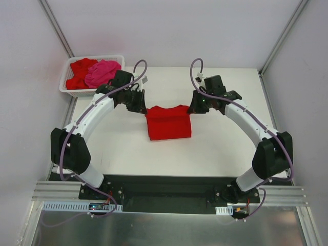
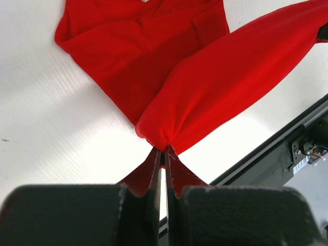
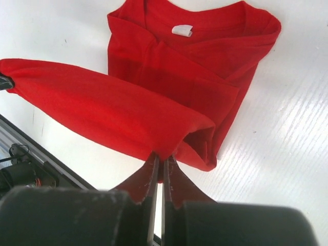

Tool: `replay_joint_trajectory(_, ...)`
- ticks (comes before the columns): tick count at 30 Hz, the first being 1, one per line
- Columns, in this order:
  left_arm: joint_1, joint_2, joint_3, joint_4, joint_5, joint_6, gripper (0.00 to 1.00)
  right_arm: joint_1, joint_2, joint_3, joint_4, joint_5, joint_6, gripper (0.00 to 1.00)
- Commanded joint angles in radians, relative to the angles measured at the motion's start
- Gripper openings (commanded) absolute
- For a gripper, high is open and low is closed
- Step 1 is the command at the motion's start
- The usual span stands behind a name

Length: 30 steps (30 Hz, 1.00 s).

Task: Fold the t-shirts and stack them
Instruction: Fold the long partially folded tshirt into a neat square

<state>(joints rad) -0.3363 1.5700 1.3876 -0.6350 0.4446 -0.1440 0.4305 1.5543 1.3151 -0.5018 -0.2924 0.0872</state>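
Observation:
A red t-shirt (image 1: pixel 168 123) lies partly folded in the middle of the table. Its near edge is lifted between both grippers. My left gripper (image 1: pixel 142 106) is shut on the left corner of that edge, and the cloth (image 2: pixel 225 87) bunches at the fingertips (image 2: pixel 164 154). My right gripper (image 1: pixel 195 106) is shut on the right corner, pinching the fold (image 3: pixel 113 110) at its tips (image 3: pixel 163 160). The rest of the shirt (image 3: pixel 195 61) lies flat below, its white neck label (image 3: pixel 182 30) showing. Another red t-shirt (image 1: pixel 79 72) and a hot pink one (image 1: pixel 102 73) sit in the basket.
The white lattice basket (image 1: pixel 77 92) stands at the table's far left corner. Grey walls and metal posts close in the back and sides. The black base rail (image 1: pixel 164 189) with both arm mounts runs along the near edge.

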Motion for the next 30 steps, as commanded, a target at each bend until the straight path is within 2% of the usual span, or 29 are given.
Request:
replay_joint_trajectory(1,0.026,0.03,0.05,-0.035,-0.02,0.046,0.0,-0.029,0.024,0.059,0.003,0.047,-0.035,0.01)
replay_joint_trajectory(30,0.092,0.292,0.228,-0.052,0.006,0.066,0.0,-0.085,0.312,0.276,-0.001,-0.022,-0.026,0.01)
